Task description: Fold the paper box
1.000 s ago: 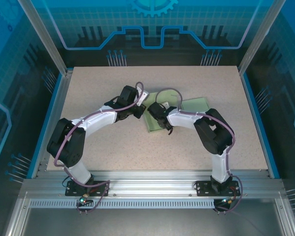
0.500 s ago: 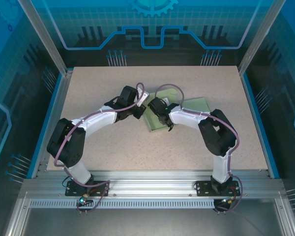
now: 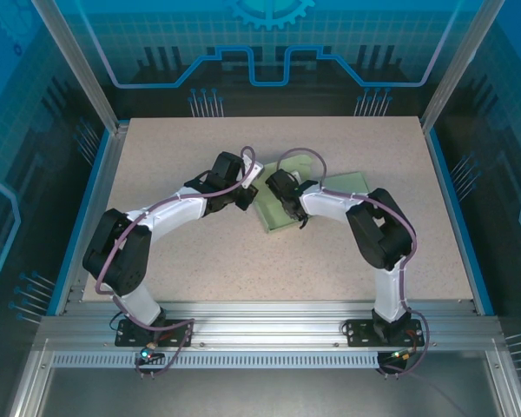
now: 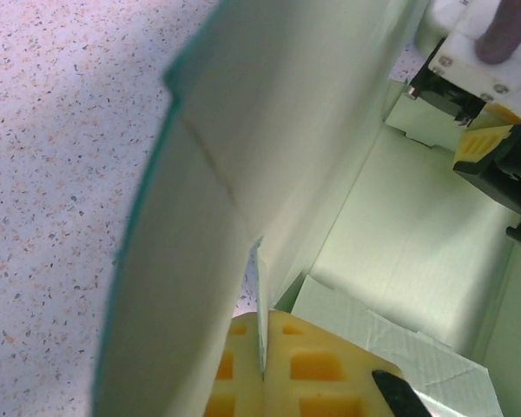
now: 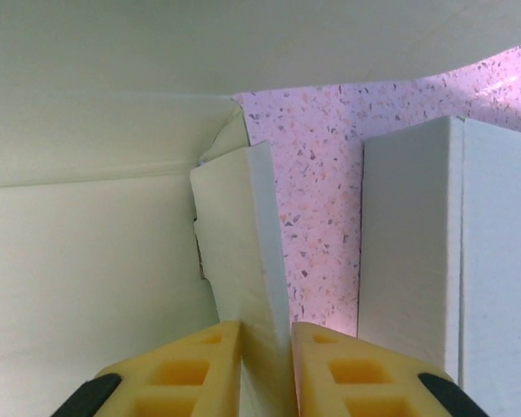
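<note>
**Folding at mid-table:** The pale green paper box [image 3: 340, 185] lies half-formed on the speckled table [image 3: 243, 269], just right of centre, as two arms work its opposite sides.

The left gripper [image 4: 262, 352] is pinched tight on the lower edge of a raised side panel [image 4: 208, 200], which bows upward over the tabletop. The right gripper [image 5: 266, 347] has a thin corner flap [image 5: 243, 234] between its part-open yellow pads. Its jaws are narrow and the flap stands on edge, with bare tabletop just to its right.

The step in hand looks to be raising a wall and tucking its flap. To do it well, the left side should probably hold the panel steady along its crease rather than bend it. The right should then swing the flap in along its own score line without dragging the sheet across the table.

The left arm [image 3: 169, 213] rises from the near-left base, elbow out to the left, forearm reaching right and far. The right arm [image 3: 378, 230] mirrors it from the near-right base, elbow to the right, forearm reaching left. Their wrists all but meet over the box.
</note>
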You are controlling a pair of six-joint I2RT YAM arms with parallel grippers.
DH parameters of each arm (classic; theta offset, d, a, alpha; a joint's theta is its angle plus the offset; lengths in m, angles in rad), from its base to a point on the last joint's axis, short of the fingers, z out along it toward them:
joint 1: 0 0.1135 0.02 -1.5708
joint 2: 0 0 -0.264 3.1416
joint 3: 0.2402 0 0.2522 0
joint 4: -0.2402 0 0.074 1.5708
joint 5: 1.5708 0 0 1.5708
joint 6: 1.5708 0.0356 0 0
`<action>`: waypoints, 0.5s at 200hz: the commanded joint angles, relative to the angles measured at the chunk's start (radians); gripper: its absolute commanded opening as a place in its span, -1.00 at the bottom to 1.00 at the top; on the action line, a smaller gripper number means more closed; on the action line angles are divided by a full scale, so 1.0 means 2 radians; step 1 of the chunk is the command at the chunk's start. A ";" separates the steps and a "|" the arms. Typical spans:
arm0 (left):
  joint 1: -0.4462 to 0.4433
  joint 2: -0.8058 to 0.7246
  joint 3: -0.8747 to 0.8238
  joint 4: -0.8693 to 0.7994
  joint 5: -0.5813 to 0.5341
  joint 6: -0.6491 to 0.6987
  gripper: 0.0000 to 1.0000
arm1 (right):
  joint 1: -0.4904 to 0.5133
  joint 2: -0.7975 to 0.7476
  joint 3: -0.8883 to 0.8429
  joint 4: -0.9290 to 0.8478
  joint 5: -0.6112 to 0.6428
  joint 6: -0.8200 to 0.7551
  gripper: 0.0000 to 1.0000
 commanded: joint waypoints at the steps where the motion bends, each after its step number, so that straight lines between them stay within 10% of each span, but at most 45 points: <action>1: 0.002 -0.003 -0.007 -0.008 0.003 0.012 -0.93 | 0.005 0.030 0.019 -0.023 0.051 -0.004 -0.53; 100: 0.002 -0.003 -0.009 0.001 0.007 0.009 -0.92 | 0.043 0.148 0.121 -0.173 0.203 0.076 -0.56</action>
